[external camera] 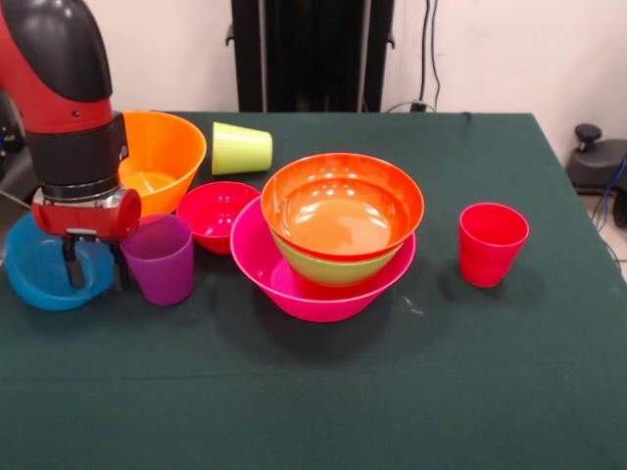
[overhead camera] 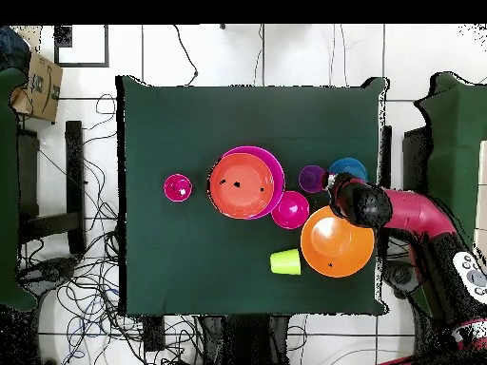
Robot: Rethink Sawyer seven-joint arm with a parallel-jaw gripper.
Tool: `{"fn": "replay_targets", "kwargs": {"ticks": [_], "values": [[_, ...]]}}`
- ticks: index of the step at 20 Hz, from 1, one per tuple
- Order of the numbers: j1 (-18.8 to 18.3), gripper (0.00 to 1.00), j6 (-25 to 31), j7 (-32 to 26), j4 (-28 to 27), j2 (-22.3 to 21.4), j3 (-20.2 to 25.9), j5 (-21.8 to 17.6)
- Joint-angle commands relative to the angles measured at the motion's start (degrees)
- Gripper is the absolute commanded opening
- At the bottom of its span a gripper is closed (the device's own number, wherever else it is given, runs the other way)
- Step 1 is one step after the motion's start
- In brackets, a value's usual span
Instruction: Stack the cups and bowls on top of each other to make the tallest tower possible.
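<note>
Bench (external camera: 509, 392): green cloth, most items on the half twd one side edge, arm (external camera: 69, 108) over that edge.

Tower (external camera: 333, 245) near bench centre: pink bowl (external camera: 294, 289) lowest, green bowl (external camera: 333, 269) in it, orange-red bowl (external camera: 343, 206) on top.

Yellow-orange bowl (external camera: 167, 152) upright nr the arm-side edge, apart from tower.

Blue bowl (external camera: 39, 269) at the same edge, partly under the end effector (external camera: 93, 269).

Red bowl (external camera: 216, 211) btwn yellow-orange bowl and tower, just beside pink bowl.

Purple cup (external camera: 162, 259) upright, just beside end effector.

Red cup (external camera: 492, 243) upright, alone on tower's other side.

Lime cup (external camera: 242, 149) on its side, nr yellow-orange bowl.

End effector: dark fingers (external camera: 71, 266) hang over blue bowl, fully parted, holding nothing.
</note>
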Motion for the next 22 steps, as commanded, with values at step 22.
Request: {"fn": "replay_targets", "kwargs": {"ticks": [22], "values": [[3.82, 1.0, -0.8, -1.52, -0.03, 4.39, -6.48, -2.3]]}}
